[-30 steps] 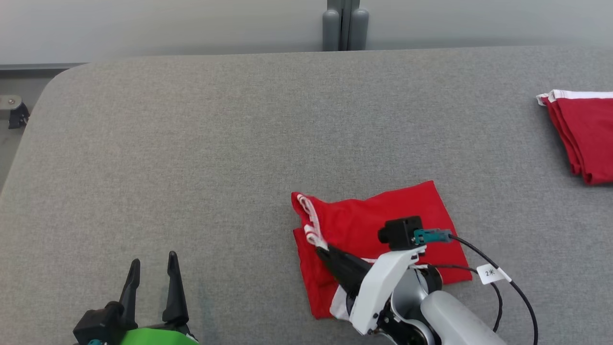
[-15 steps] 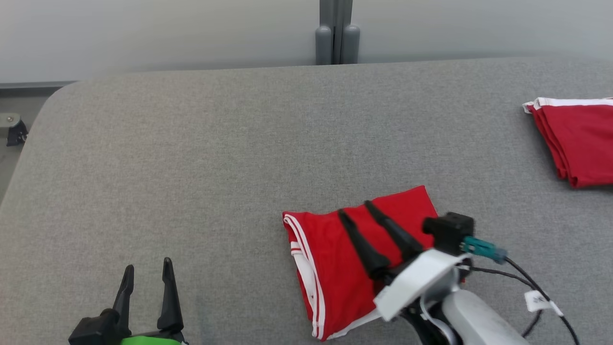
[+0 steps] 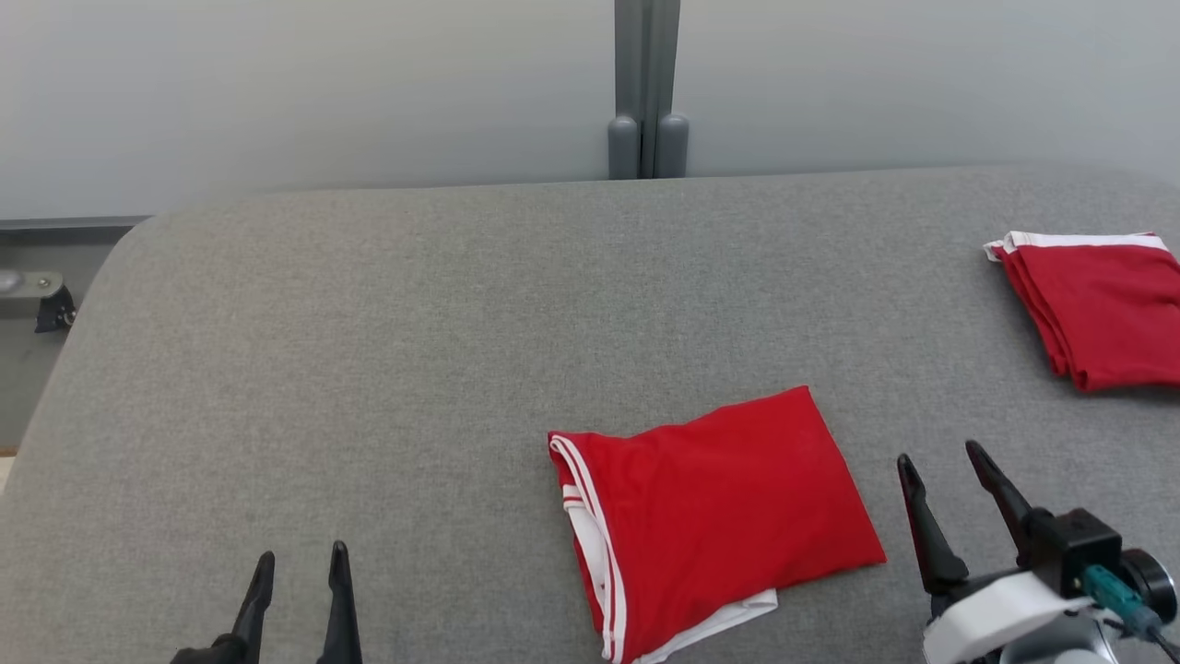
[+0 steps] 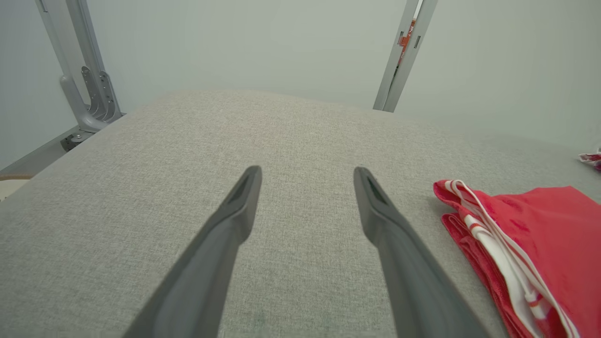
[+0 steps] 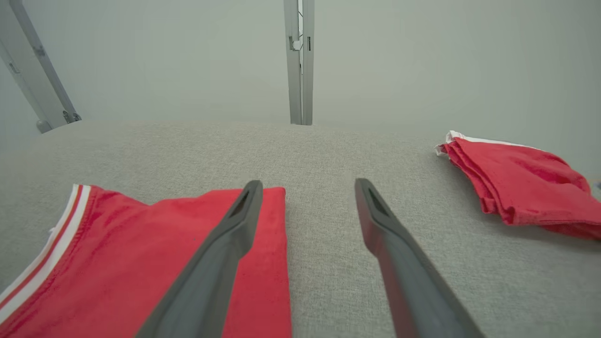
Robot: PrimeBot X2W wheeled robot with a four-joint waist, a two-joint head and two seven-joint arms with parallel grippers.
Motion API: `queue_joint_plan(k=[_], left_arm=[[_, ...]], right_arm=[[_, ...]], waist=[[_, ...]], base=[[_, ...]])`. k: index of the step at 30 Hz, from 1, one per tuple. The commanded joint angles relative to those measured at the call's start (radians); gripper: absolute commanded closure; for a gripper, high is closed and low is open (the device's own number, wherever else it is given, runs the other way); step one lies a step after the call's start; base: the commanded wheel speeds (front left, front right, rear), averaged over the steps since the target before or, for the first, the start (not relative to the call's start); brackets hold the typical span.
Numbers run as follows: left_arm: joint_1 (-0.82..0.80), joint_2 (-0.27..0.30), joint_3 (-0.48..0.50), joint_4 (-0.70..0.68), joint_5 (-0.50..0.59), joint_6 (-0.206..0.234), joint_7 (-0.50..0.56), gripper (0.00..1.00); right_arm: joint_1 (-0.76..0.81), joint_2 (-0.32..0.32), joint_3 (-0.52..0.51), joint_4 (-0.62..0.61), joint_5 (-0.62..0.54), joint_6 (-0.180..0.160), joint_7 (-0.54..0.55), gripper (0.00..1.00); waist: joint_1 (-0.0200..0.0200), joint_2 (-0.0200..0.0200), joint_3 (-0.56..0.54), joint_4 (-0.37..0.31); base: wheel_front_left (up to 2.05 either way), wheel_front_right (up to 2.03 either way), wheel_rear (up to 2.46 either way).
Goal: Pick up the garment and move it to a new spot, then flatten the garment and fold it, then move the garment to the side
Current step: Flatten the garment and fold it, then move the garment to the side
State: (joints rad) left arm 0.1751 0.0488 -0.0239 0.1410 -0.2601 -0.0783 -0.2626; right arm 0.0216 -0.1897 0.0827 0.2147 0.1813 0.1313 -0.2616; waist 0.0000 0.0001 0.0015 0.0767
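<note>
The red garment (image 3: 710,516) lies folded in a tidy rectangle on the grey tabletop (image 3: 369,350), a little right of centre, with its white-striped edge turned toward the left hand (image 3: 303,551). The right hand (image 3: 938,454) is poised just beside the garment's right edge, fingers spread and holding nothing. The left hand is likewise spread and empty, well apart from the cloth. What looks left to do is shift the bundle aside, probably toward the other folded red piece (image 3: 1097,304) at the far right. I'd pinch through all the layers near a folded edge, or take both ends, and carry it low so the fold doesn't spill open, setting it down clear of that second pile.
</note>
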Motion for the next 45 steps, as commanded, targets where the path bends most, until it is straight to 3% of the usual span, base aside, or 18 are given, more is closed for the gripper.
queue_joint_plan(k=[1, 7, 18, 25, 29, 31, 36, 41, 45], left_arm=[[0.021, 0.004, -0.002, 0.01, 0.001, -0.005, -0.003, 0.0], [0.03, 0.004, -0.004, 0.016, -0.01, -0.014, -0.003, 0.0], [0.013, 0.004, -0.004, 0.013, -0.004, -0.034, -0.003, 0.0], [0.0, 0.004, -0.015, 0.006, 0.0, -0.039, -0.003, 0.0], [-0.018, 0.004, -0.021, -0.001, 0.004, -0.043, -0.003, 0.0], [-0.026, 0.004, -0.026, 0.004, 0.009, -0.045, -0.003, 0.0], [-0.052, 0.004, -0.038, 0.033, 0.011, -0.05, -0.003, 0.0], [-0.067, 0.004, -0.054, 0.043, 0.003, -0.051, -0.003, 0.0], [-0.075, 0.004, -0.061, 0.044, -0.002, -0.052, -0.003, 0.0]], right_arm=[[0.041, 0.007, -0.012, -0.012, -0.014, -0.001, -0.003, 0.0], [0.121, 0.047, -0.08, -0.07, -0.044, -0.001, -0.004, 0.0], [0.117, 0.063, -0.089, -0.069, -0.048, -0.001, -0.004, 0.0], [0.045, 0.055, -0.05, 0.01, 0.1, -0.001, 0.014, 0.0], [-0.057, 0.021, -0.012, 0.024, 0.21, -0.001, 0.196, 0.0], [-0.114, -0.004, 0.031, 0.035, 0.258, -0.001, 0.368, 0.0], [-0.221, -0.038, 0.063, 0.094, 0.264, -0.001, 0.641, 0.0], [-0.272, -0.025, 0.052, 0.179, 0.257, -0.001, 0.741, 0.0], [-0.3, -0.007, 0.042, 0.254, 0.243, -0.001, 0.742, 0.0]], waist=[[0.0, -0.0001, -0.019, 0.013], [0.0, -0.0001, -0.034, 0.021], [0.0, -0.0001, -0.028, 0.013], [0.0, -0.0001, -0.009, 0.013], [0.0, -0.0001, 0.018, 0.008], [0.0, -0.0001, 0.031, 0.004], [0.0, -0.0001, 0.046, 0.016], [0.0, -0.0001, 0.06, 0.045], [0.0, -0.0001, 0.072, 0.063]], base=[[0.0, 0.0, 0.0], [0.0, 0.0, 0.0], [0.0, 0.0, 0.0], [0.0, 0.0, 0.0], [0.0, 0.0, 0.0], [0.0, 0.0, 0.0], [0.0, 0.0, 0.0], [0.0, 0.0, 0.0], [0.0, 0.0, 0.0]])
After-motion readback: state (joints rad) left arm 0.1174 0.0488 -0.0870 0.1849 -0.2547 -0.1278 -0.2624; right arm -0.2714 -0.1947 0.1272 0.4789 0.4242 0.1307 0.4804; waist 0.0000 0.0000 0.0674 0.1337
